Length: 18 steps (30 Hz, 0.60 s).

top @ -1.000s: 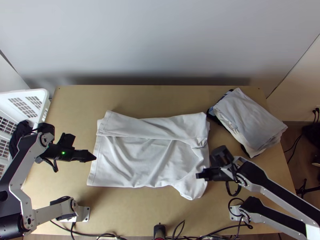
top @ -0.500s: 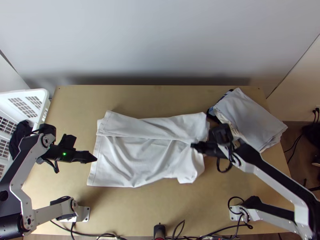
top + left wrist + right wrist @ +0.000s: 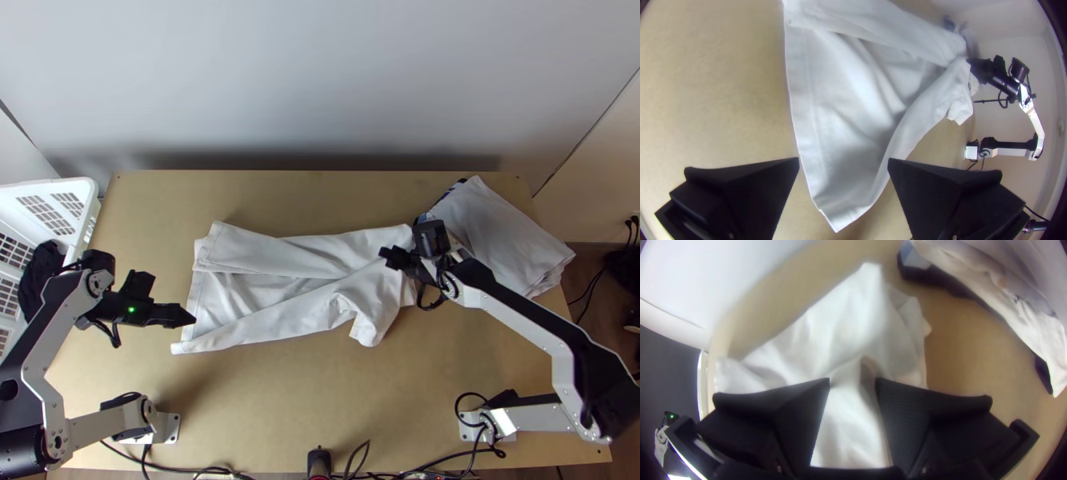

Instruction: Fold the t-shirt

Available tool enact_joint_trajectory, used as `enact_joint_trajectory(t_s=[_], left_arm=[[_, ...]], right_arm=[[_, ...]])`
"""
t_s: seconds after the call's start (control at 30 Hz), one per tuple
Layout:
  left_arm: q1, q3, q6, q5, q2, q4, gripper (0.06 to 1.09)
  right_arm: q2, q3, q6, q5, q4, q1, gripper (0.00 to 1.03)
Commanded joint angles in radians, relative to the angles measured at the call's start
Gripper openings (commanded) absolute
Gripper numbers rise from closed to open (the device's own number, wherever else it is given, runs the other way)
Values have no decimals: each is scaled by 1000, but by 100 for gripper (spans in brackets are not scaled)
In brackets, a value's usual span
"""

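The white t-shirt [image 3: 264, 320] lies across the table's middle, its far strip folded over and its near right part turned up onto it, with a bunched flap at the near right. At the shirt's left edge my left gripper [image 3: 187, 315] stands with its fingers apart. In the left wrist view, the shirt [image 3: 853, 111] passes beyond that gripper [image 3: 843, 162], nothing held. Over the shirt's far right part is my right gripper [image 3: 390, 258]. A raised ridge of the shirt [image 3: 844, 426] stands between the parted fingers of the right gripper [image 3: 852, 381].
A stack of folded cloths [image 3: 504, 232] lies at the back right, close beside the right gripper. A white basket [image 3: 80, 190] with dark cloth [image 3: 42, 276] stands at the left edge. Bare table [image 3: 304, 408] shows in front of the shirt; cables [image 3: 216, 470] run along the near edge.
My right gripper has moved up the picture from the shirt's near right part, which has come along and now lies over toward the far strip. The left arm has hardly moved.
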Motion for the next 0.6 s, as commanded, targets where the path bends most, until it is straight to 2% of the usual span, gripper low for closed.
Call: enact_joint_trajectory(t_s=[0.0,0.13,0.27,0.43,0.57], left_arm=[[32,-5,22,0,2,-1,103],[16,-2,15,1,2,-1,103],[9,10,6,1,0,-1,103],[6,16,3,1,-1,-1,103],[6,27,-7,1,-3,-3,103]], right_arm=[[-102,89,22,-79,-392,106,61],[-197,85,-74,-82,-510,258,62],[-211,92,-67,-83,-610,392,61],[-166,48,-67,-83,-581,447,61],[-111,20,-89,-83,-495,464,61]])
